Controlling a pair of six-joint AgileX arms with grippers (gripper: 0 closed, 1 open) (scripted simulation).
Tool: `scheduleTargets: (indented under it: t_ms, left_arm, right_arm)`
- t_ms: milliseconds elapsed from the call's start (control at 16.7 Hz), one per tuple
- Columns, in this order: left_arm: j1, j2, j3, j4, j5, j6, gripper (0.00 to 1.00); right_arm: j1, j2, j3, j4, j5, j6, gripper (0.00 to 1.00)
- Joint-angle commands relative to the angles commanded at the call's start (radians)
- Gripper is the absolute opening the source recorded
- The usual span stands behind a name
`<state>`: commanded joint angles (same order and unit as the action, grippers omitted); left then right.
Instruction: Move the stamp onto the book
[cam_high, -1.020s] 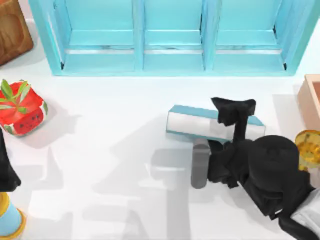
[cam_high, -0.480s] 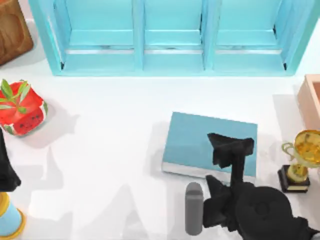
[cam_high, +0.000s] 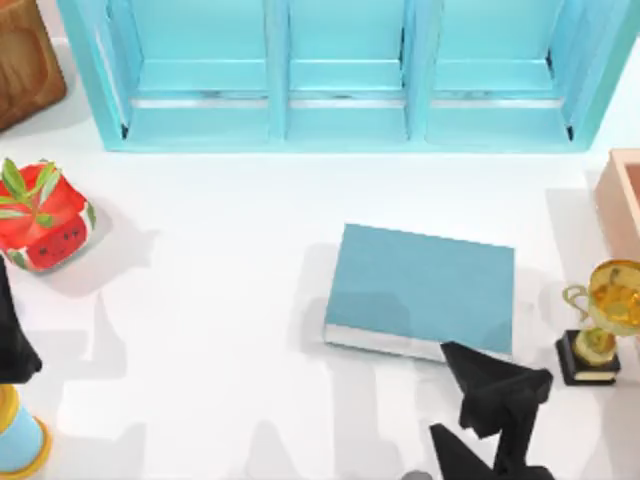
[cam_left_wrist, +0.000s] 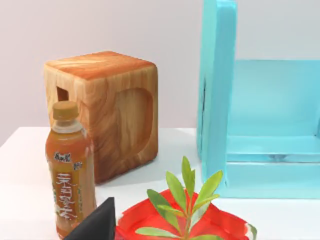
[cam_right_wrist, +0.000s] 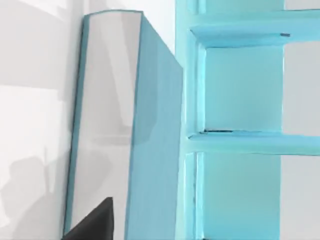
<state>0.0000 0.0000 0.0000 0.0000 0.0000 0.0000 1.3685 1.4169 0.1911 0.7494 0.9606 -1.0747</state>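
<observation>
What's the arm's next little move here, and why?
Probably swing the right gripper away to fetch the stamp: the book lies flat with a bare cover, and the gripper hovers off its near edge. The left gripper sits parked at the table's left.

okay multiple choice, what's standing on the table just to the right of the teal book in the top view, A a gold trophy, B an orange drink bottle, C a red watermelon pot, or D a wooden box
A: the gold trophy on its black base stands beside the book's right edge.
</observation>
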Motion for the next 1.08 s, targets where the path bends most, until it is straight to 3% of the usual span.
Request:
scheduleTargets:
  t_ms: [360, 600, 780, 1080]
  left_arm:
    - [0.0, 0.0, 0.0, 0.0, 0.0, 0.0, 1.0]
    - [0.0, 0.0, 0.0, 0.0, 0.0, 0.0, 1.0]
    - [0.0, 0.0, 0.0, 0.0, 0.0, 0.0, 1.0]
    - [0.0, 0.0, 0.0, 0.0, 0.0, 0.0, 1.0]
  right_arm:
    - [-0.007, 0.01, 0.013, -0.005, -0.012, 0.0, 1.0]
    - [-0.059, 0.082, 0.127, -0.112, -0.149, 0.031, 1.0]
    - [-0.19, 0.152, 0.309, -0.281, -0.317, 0.078, 1.0]
    - [-0.562, 0.234, 0.689, -0.528, -0.507, 0.237, 1.0]
